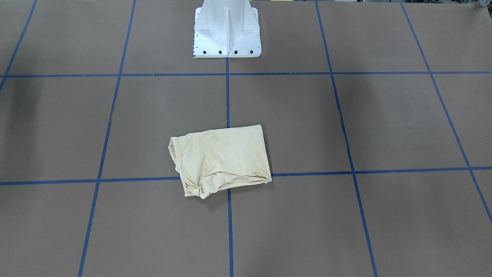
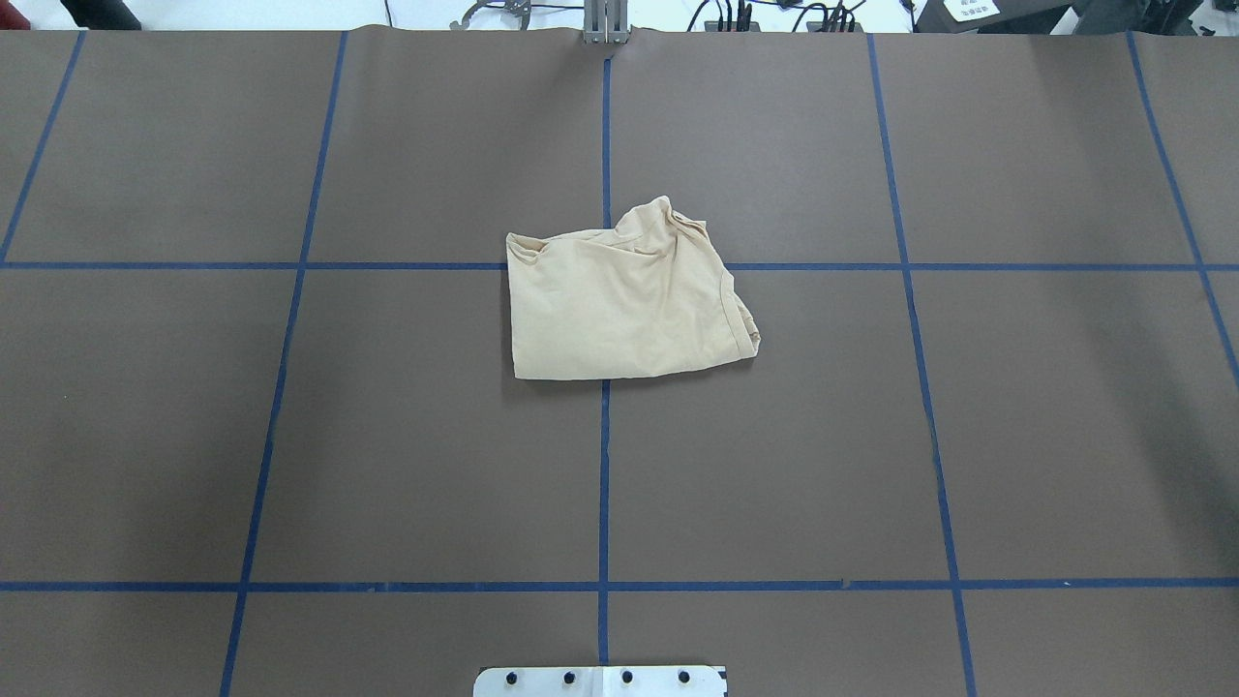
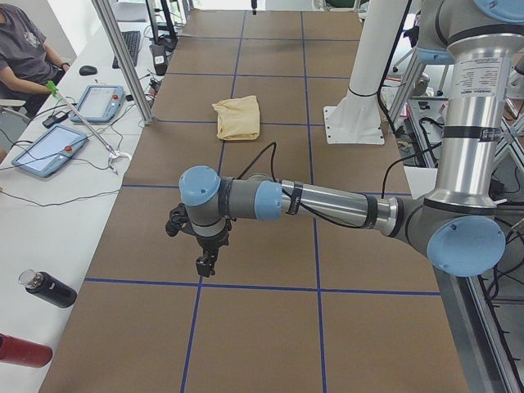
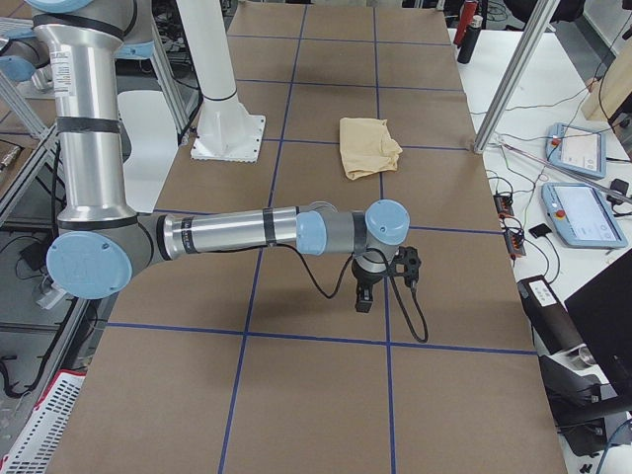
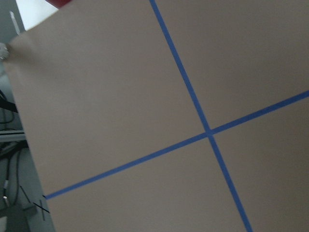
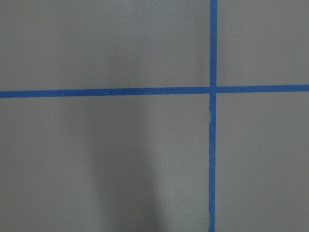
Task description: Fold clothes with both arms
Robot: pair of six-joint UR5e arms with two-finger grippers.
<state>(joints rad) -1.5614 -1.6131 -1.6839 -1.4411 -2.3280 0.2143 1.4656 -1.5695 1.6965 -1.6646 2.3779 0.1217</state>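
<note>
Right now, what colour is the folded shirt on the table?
The shirt is pale cream-yellow, no print showing; clearest in the overhead view.

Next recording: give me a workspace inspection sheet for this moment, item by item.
Surface: brown table cover with a blue tape grid, lying flat.
Job's things: cream shirt folded into a compact bundle across the centre tape line; neither arm touches it.
Clutter: black bottle on the side bench.
Grippers: left gripper and right gripper hang over bare surface, away from the shirt; open or shut cannot be told.
Cables: black cable loops under the right forearm.
Surroundings: white pedestal; seated person; tablet.
</note>
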